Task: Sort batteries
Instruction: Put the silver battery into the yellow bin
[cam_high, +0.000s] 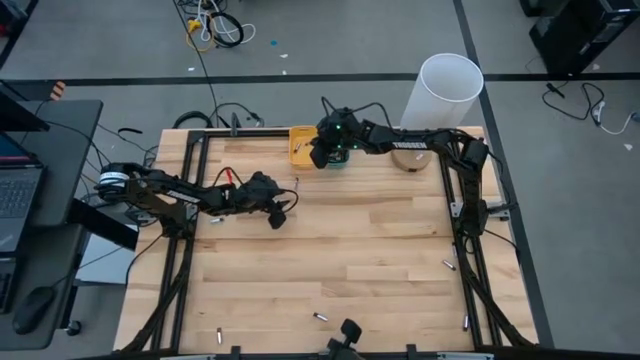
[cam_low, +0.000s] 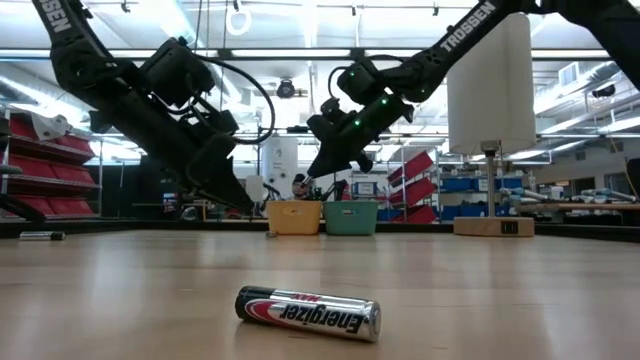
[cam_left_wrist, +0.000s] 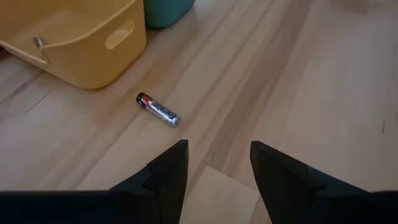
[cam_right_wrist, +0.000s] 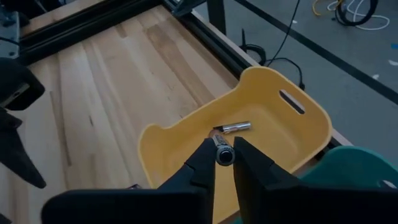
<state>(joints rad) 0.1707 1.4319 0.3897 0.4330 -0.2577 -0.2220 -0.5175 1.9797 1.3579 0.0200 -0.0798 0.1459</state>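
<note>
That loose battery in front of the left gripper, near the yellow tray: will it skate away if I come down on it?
Probably. The battery is a smooth cylinder lying on its side on bare wood, so a nudge likely rolls it. It looks rigid, so the open left gripper can pinch firmly.

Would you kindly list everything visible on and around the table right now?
Table: one, light wood.
Yellow tray: one, yellow, far edge; one silvery battery inside.
Teal tray: one, teal, beside the yellow tray.
Loose batteries: at least five, dark and silvery, scattered on the table.
White cylinder: one, white, far right corner.
Wooden block: one, pale, near the cylinder.
Left hand: one, dark, open above the table.
Right hand: one, dark, over the yellow tray, gripping a battery.
</note>
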